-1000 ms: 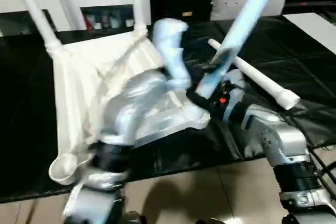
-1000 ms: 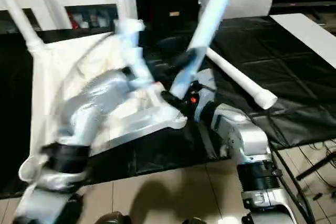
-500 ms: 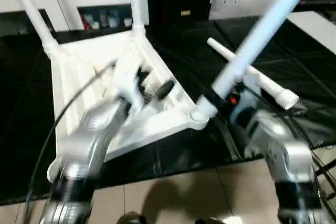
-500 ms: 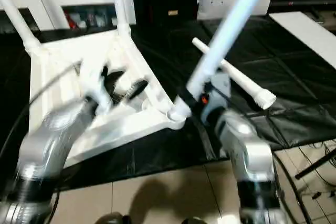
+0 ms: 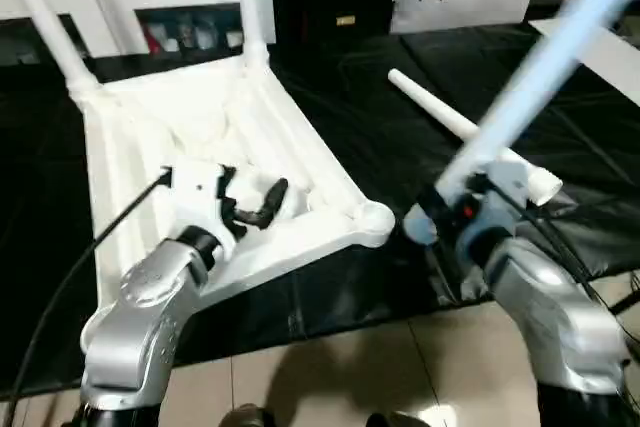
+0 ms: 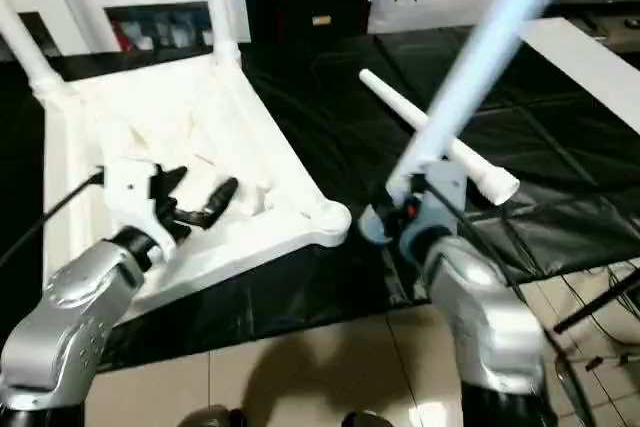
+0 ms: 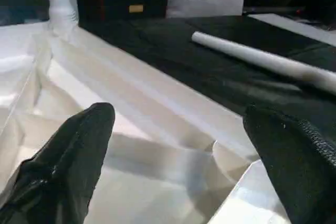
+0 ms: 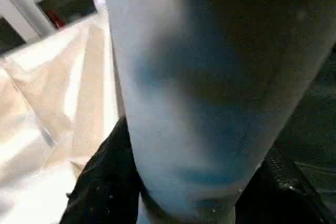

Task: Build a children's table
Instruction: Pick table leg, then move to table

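Your left gripper has pulled back since a second ago: it was up beside the leg your right gripper holds, and now it hangs low above the near half, fingers spread wide and holding nothing. Your right gripper has also swung outward. Half a second ago the foot of the leg it carries sat at the near right corner socket; now that foot is off to the right of the socket, apart from it, over the black table cover. The grip itself is unchanged: the black fingers are clamped around the lower end of the leg, which slants up and away to the right (out past the top edge of the head view).

The tabletop lies upside down on the black cover, ribs up. Two legs already stand in the far sockets, one at the far left corner and one at the far right. The near right socket is open, with nothing in it. The near left corner is hidden behind your left forearm, so you cannot tell its state. The fourth leg lies flat on the cover, well right of the tabletop, just behind the right gripper.

The tabletop's near edge lies close to the work table's front edge, with tiled floor below. Open cover lies between the tabletop's right side and the loose leg.
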You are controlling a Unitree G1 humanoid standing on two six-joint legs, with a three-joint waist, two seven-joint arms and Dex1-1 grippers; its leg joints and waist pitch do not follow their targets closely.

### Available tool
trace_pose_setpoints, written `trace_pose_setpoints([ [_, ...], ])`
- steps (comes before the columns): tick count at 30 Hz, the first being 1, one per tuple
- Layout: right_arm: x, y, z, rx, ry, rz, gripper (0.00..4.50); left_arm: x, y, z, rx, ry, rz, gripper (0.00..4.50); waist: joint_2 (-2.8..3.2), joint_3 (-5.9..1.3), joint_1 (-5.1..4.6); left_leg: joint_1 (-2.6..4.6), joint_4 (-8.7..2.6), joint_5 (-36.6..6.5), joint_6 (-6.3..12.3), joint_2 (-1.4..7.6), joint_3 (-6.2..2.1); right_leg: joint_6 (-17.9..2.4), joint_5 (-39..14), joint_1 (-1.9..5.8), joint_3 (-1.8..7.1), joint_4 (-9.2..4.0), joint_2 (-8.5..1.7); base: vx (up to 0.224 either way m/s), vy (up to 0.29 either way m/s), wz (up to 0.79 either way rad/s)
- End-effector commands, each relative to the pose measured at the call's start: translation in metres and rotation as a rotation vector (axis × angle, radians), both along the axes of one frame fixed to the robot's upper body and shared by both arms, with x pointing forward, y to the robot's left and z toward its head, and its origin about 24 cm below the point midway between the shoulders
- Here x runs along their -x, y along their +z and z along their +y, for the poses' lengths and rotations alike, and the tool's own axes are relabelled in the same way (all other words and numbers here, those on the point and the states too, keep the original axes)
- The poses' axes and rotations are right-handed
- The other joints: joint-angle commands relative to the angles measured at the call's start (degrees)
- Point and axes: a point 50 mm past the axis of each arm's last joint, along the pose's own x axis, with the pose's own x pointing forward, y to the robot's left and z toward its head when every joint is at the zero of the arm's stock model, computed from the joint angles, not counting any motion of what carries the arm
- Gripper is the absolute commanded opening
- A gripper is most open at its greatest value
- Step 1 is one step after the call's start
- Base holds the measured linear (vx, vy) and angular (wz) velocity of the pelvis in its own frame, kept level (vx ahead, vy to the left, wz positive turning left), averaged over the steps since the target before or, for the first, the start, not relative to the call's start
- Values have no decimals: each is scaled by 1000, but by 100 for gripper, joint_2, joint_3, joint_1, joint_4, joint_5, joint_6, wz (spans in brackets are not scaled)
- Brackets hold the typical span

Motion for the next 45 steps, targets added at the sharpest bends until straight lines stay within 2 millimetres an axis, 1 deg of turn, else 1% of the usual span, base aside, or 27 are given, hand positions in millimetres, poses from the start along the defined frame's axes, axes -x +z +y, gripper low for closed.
trace_pose_setpoints([
  [1,3,7,1,34,41,-39,189,2,3,2,8,29,-13,450,-26,-281,-7,76,-491,-1621,-77,228,-116,-248,-2222,205,304,-519,-275,0,0,0],
  [4,4,10,-1,152,21,-148,189,4,1,2,-6,28,-7,450,-40,-299,9,63,-478,-1562,-95,223,-101,-245,-2136,219,310,-526,-301,0,0,0],
  [7,5,7,-3,202,15,-154,189,4,0,0,-31,14,-8,450,-37,-250,-12,245,-534,-2507,-129,203,-125,6,-3415,228,263,-632,-289,0,0,0],
  [8,5,5,-3,186,21,-137,189,4,0,0,-30,14,-9,450,-37,-250,-12,245,-534,-2507,-129,203,-125,6,-3415,228,263,-632,-289,0,0,0],
  [11,4,8,-2,140,47,-135,189,4,0,-1,-25,21,-12,450,-33,-165,-76,469,-572,-3228,7,167,-134,64,-3974,252,146,-805,-197,0,0,0],
  [14,3,9,-4,139,57,-139,189,4,1,-2,-20,24,-14,450,-39,-194,-105,498,-600,-3100,49,176,-135,-93,-3716,370,159,-790,-213,38,7,0],
  [15,2,8,-3,164,81,-157,189,4,0,-3,-15,24,-14,450,-59,-245,-110,452,-622,-2713,136,177,-111,-303,-3262,467,208,-725,-217,61,12,0],
  [20,3,4,1,246,179,-156,189,6,-2,-4,-2,21,-11,450,-80,-340,-94,356,-536,-1396,626,138,-19,-1119,-1657,665,237,-508,-198,78,4,4],
  [21,3,4,1,247,179,-156,189,6,-2,-4,-2,21,-11,450,-92,-401,-37,20,-429,-758,1176,-4,-125,-1049,-1385,958,104,-520,-349,78,-1,7],
  [22,3,3,1,265,189,-157,189,6,-3,-4,2,21,-9,450,-136,-374,-14,-190,-330,-473,1549,-98,-212,-928,-1264,1059,2,-560,-433,94,-5,30],
  [23,2,3,1,276,193,-157,189,7,-4,-4,3,20,-6,450,-48,-418,-38,-193,-214,-33,1914,-123,-295,-785,-1183,1089,-140,-583,-476,101,-8,53],
  [25,2,3,1,287,191,-169,189,8,-5,-7,7,-3,-6,450,78,-397,-92,-124,-130,751,2275,-170,-480,-731,-880,1086,-359,-507,-270,104,1,55],
  [26,2,3,1,291,191,-174,189,9,-5,-7,9,-10,-8,450,105,-367,-128,45,-142,1074,2488,-193,-654,-647,-845,1049,-457,-439,-81,168,-21,57],
  [27,3,2,0,285,185,-187,189,10,-6,-9,16,-29,-12,450,220,-420,-250,769,-144,1186,2581,163,-796,-727,-1077,548,-337,-193,108,168,-21,57],
  [28,3,1,-2,270,174,-181,189,11,-7,-10,21,-40,-13,450,147,-373,-285,1107,-243,1077,2795,669,-1188,-679,-1338,117,-128,277,67,177,-56,32],
  [29,3,1,-2,270,173,-181,189,11,-7,-10,21,-41,-13,450,74,-353,-311,1101,-279,1166,2960,758,-1256,-480,-1253,1,3,431,6,114,-49,9],
  [30,2,-1,-4,263,160,-169,189,12,-9,-11,22,-52,-15,450,47,-312,-262,1068,-289,1108,3061,740,-1221,-341,-1161,-85,106,520,-45,114,-49,9],
  [31,2,-2,-6,270,155,-165,189,14,-11,-11,30,-70,-15,450,-72,-265,-237,896,-253,677,2889,458,-977,-414,-702,-40,332,294,-177,72,-62,5],
  [32,2,-4,-8,280,147,-162,189,16,-11,-10,41,-92,-26,450,-327,-269,-104,338,66,280,2317,-250,-478,-717,-223,566,712,-204,-366,102,-67,4],
  [33,1,-4,-9,285,141,-161,189,18,-11,-10,41,-106,-36,450,-351,-369,77,-188,460,156,1830,-399,-445,-1063,512,1183,1150,-273,-796,102,-67,4],
  [34,1,-4,-10,287,141,-165,189,18,-11,-10,38,-113,-36,450,-345,-334,117,-249,434,253,1454,-288,-499,-1129,1071,1146,1104,-214,-853,85,-71,2],
  [35,1,-4,-11,289,142,-170,189,19,-11,-10,32,-122,-35,450,-330,-336,74,-195,117,713,713,-257,-460,-998,2319,1003,721,68,-431,25,-64,-10],
  [36,1,-5,-12,284,146,-175,189,19,-12,-10,15,-139,-33,450,-212,-340,0,-78,-64,1057,445,-149,-481,-822,2744,842,518,158,-221,25,-64,-10],
  [38,1,-6,-13,285,140,-174,189,19,-13,-10,10,-142,-28,450,-117,-455,-30,57,-9,1482,486,-17,-501,-727,3427,745,562,251,-170,9,-26,-2],
  [40,1,-6,-15,297,135,-175,189,19,-14,-10,6,-142,-27,450,-96,-401,-59,84,-81,1287,253,67,-527,-901,2789,692,486,171,-132,0,0,0],
  [42,3,-6,-14,253,163,-177,189,18,-14,-10,-7,-154,-26,450,-91,-308,-79,131,-203,-50,95,133,-495,-1230,915,651,516,-9,-211,-54,24,-4],
  [45,3,-6,-13,231,171,-174,189,16,-14,-11,-34,-201,-26,450,-73,-216,-96,177,-328,-1107,28,177,-463,-1297,-742,592,547,-163,-257,-77,28,-1],
])
